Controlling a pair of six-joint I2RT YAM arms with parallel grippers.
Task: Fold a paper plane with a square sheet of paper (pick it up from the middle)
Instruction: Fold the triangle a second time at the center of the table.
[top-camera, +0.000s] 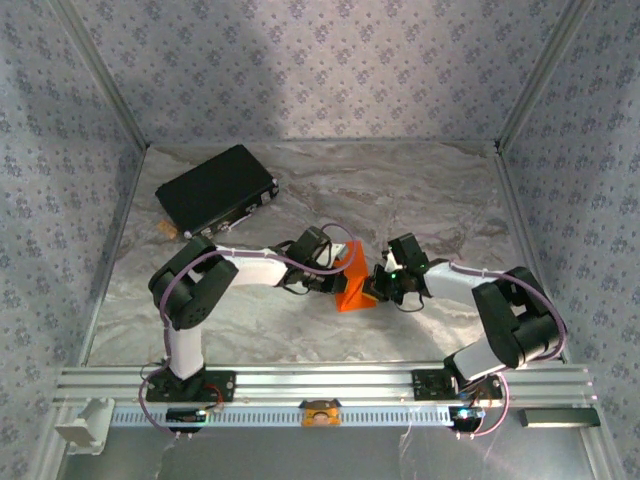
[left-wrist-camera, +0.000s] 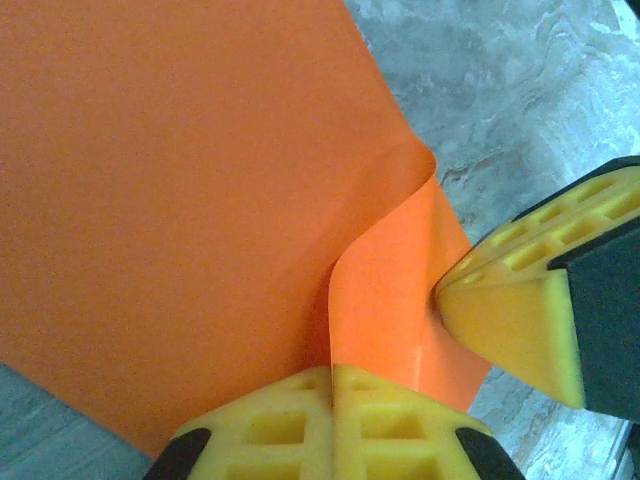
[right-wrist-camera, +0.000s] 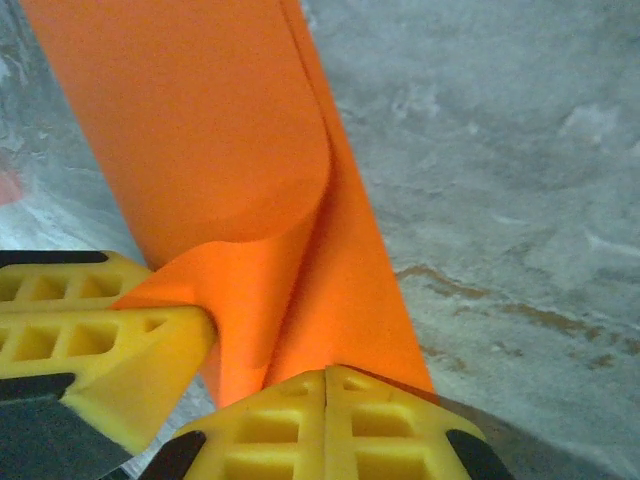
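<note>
Now both grippers are pinched shut on the thin, bright orange square sheet of paper (top-camera: 350, 287). It lies on the grey marbled table (top-camera: 430, 190), nearer the arms than the flat black plastic case (top-camera: 215, 190) and to its right. The left gripper (left-wrist-camera: 332, 395) and the right gripper (right-wrist-camera: 327, 395) hold it close together, tips almost meeting. Paper like this is likely light, floppy and easy to tear (it curls between them), so hold a folded edge, gently. The case is closed — what is inside cannot be seen.

Right pincer (right-wrist-camera: 328, 378) clamped on folded orange sheet (right-wrist-camera: 200, 130), bottom centre. Left pincer (right-wrist-camera: 165, 300) pinches its curled edge, lower left. Grey marbled worktop (right-wrist-camera: 500, 150) beneath.
</note>
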